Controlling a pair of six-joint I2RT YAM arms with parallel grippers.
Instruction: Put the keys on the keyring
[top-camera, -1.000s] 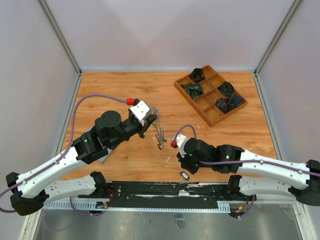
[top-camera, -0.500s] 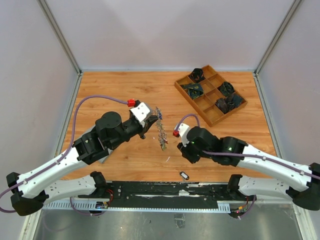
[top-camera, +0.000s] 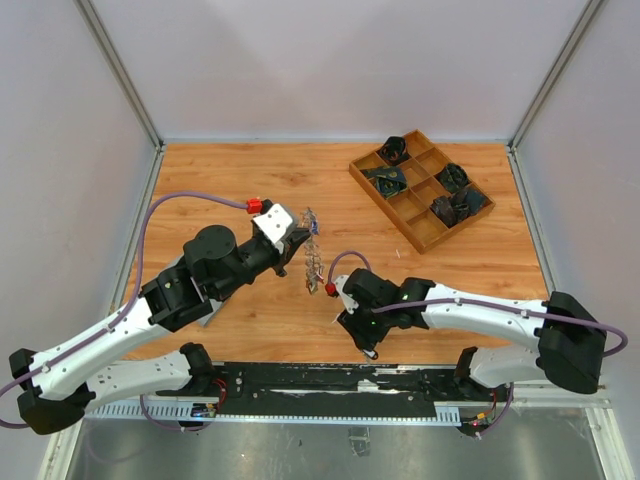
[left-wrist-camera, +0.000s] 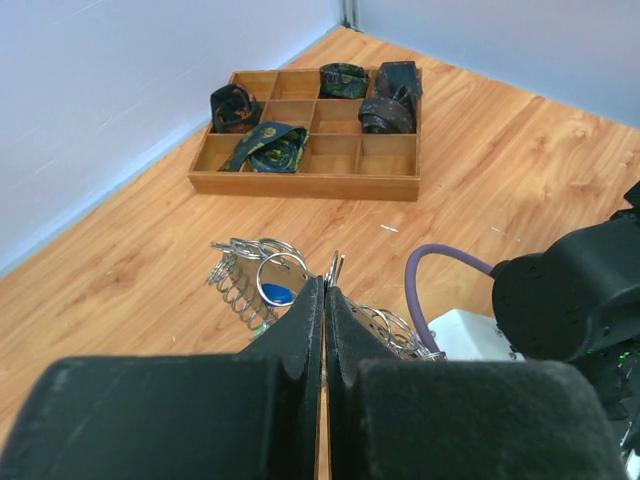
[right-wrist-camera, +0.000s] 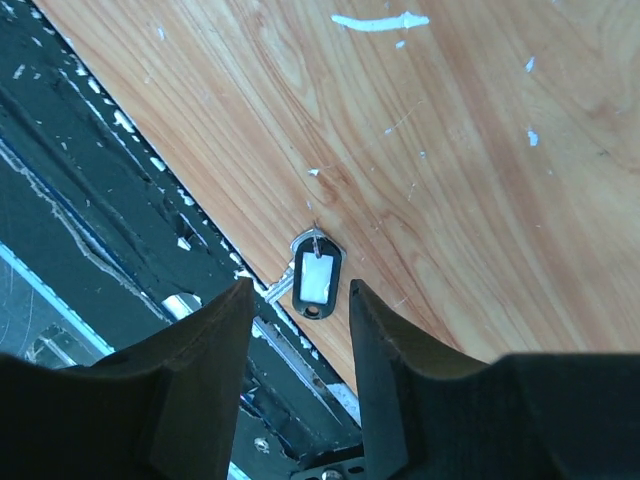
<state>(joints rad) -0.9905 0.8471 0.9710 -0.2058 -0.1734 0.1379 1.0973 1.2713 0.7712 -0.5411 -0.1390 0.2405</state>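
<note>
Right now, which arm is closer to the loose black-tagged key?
Right. The right end effector hovers just above the key; the left end effector holds the keyring farther away.

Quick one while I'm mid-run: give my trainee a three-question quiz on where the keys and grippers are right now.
1. True or false: the left gripper is shut on the keyring.
2. The black-tagged key lies: A) in the left gripper; B) on the table by its near edge; C) on the keyring.
3. Fill in: the right gripper hangs over that key with jaws ____.
Key: 1 true; 2 B; 3 open.
</note>
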